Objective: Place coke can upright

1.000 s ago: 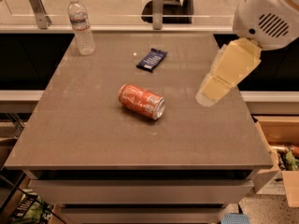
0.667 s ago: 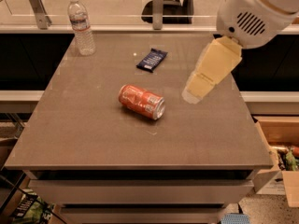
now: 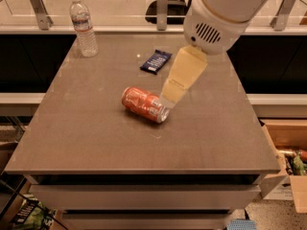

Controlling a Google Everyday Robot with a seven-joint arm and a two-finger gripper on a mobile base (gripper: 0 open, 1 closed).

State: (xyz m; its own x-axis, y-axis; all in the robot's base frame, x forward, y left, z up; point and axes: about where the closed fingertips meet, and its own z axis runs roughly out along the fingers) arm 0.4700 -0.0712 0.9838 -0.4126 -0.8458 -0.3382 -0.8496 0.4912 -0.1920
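The coke can (image 3: 144, 104) lies on its side near the middle of the grey table (image 3: 96, 143), its silver end facing front right. My gripper (image 3: 171, 98) comes down from the white arm at the upper right; its cream tip is high above the table, overlapping the can's right end in view. Only one cream finger face shows.
A clear plastic water bottle (image 3: 83, 27) stands at the table's back left. A flat dark-blue snack packet (image 3: 156, 61) lies behind the can. A cardboard box (image 3: 288, 166) sits on the floor to the right. A glass rail runs behind the table.
The arm and gripper have moved left and down toward the can, from the table's right side. The can has not moved.
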